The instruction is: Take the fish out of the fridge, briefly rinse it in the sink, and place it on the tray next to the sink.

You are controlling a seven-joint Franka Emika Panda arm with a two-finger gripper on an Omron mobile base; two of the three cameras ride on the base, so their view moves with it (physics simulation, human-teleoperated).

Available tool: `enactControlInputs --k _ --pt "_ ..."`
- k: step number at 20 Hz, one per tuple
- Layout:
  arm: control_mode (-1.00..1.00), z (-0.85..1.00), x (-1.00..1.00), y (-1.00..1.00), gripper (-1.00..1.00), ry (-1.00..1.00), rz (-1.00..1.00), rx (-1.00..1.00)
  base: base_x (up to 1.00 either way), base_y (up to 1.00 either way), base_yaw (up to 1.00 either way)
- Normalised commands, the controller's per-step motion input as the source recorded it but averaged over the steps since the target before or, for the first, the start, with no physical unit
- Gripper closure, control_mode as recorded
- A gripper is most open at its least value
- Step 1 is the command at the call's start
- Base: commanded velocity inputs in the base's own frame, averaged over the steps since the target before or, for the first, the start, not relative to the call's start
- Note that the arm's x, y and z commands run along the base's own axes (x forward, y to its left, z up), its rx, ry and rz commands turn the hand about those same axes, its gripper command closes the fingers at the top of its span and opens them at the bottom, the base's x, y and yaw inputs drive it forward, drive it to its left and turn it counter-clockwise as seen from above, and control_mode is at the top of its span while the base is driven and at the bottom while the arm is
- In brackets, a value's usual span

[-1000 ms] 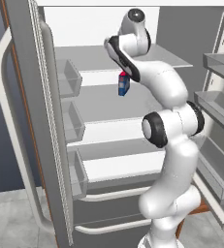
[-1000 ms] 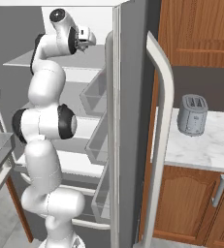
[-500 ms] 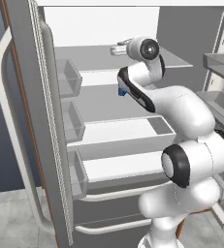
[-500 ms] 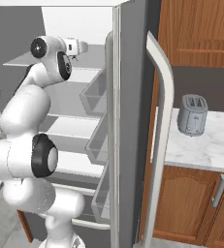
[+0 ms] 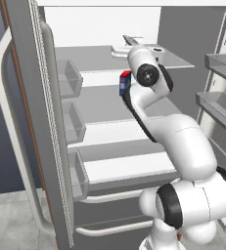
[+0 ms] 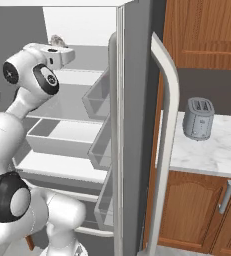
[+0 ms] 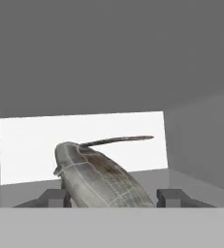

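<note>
Grey and scaly, the small dark fish with its thin fin [image 7: 101, 181] lies low in the middle of the hand view, between the two dark finger tips of the gripper [image 7: 112, 197]. The jaws stand spread to either side of it and hold it. This looks like the first step, carrying the fish out of the tall grey fridge with white shelves [image 5: 112, 129]. Next the jaws need to keep hold of the body and back out. The fish is held above the top shelf, upper middle of the left base view, beyond a small red-and-blue box [image 5: 124, 82]. A silver toaster [image 6: 197, 119] stands on the pale marble counter [image 6: 212, 155] at centre right of the right base view.
</note>
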Motion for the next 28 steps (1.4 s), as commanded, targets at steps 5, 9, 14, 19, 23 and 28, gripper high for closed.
enactControlInputs --k 5,9,14,19,23,28 --pt "-1.00 0.24 -1.00 0.25 1.00 0.24 -0.14 0.22 0.00 0.00 0.00" --pt "-1.00 -0.15 -1.00 0.18 1.00 0.51 -0.08 0.19 0.00 0.00 0.00" --pt "-1.00 -0.25 -1.00 0.07 1.00 0.57 -0.06 0.24 0.00 0.00 0.00" --pt "-1.00 -0.91 -1.00 0.05 1.00 0.55 -0.04 0.08 0.00 0.00 0.00" --pt "-1.00 -1.00 -1.00 0.07 1.00 0.47 -0.03 0.00 0.00 0.00 0.00" --pt "-1.00 -1.00 -1.00 -0.38 1.00 0.22 -0.09 0.14 0.00 0.00 0.00"
